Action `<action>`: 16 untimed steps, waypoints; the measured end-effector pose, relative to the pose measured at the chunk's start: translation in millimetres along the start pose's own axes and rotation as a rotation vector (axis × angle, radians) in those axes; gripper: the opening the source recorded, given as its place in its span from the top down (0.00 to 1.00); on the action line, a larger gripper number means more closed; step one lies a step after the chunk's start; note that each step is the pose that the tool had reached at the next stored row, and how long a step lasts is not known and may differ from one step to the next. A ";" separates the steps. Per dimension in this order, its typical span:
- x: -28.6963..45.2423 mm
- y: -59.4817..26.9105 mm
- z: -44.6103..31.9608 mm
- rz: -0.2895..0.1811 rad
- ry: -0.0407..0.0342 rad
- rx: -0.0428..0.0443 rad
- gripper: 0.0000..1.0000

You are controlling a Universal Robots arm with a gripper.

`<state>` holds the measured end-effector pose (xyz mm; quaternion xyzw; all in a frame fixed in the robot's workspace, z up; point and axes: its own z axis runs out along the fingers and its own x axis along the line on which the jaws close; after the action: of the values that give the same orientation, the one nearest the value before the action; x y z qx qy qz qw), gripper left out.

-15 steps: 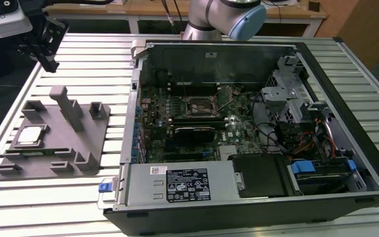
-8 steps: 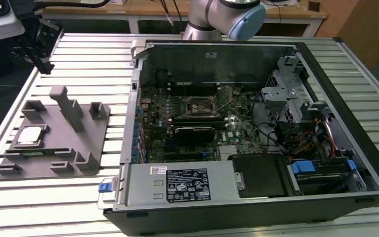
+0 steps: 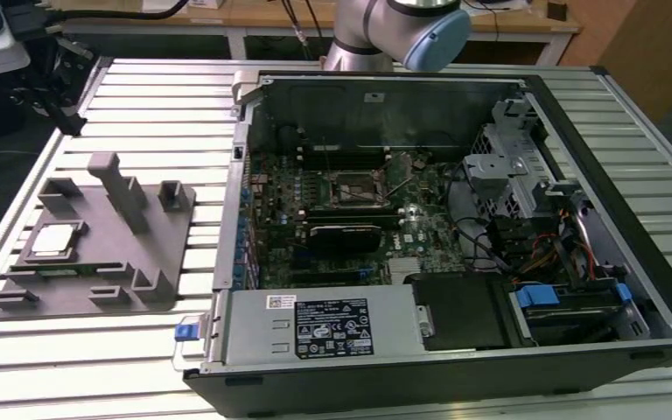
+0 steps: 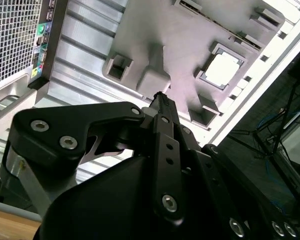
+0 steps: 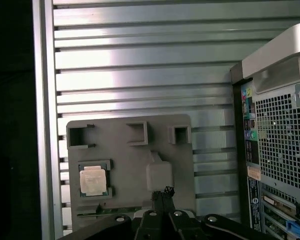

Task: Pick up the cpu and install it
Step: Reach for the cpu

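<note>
Cpu (image 5: 93, 181) in grey fixture (image 5: 125, 160) pocket; end effector (image 5: 162, 191) closed, empty, well apart from it.

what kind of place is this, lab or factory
Probably a robotics lab bench: an open computer case lies on a slatted metal table, a grey fixture tray beside it holds the cpu, and wooden desks stand behind.

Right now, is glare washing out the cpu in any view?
Second wrist view: the cpu top is blown out to plain white. First wrist view: the cpu is evenly lit, though bright glare bands run across the table slats. Exterior view: the cpu looks pale, no hot spot.
</note>
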<state>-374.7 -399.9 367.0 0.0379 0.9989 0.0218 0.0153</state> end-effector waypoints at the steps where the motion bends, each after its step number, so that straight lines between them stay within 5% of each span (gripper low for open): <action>1: 1.5 -0.2 0.6 0.000 0.0000 0.0000 0.89; 16: 23.0 -2.8 10.2 0.000 0.0000 0.0000 0.89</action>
<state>-397.4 -400.5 356.1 0.0378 0.9989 0.0218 0.0153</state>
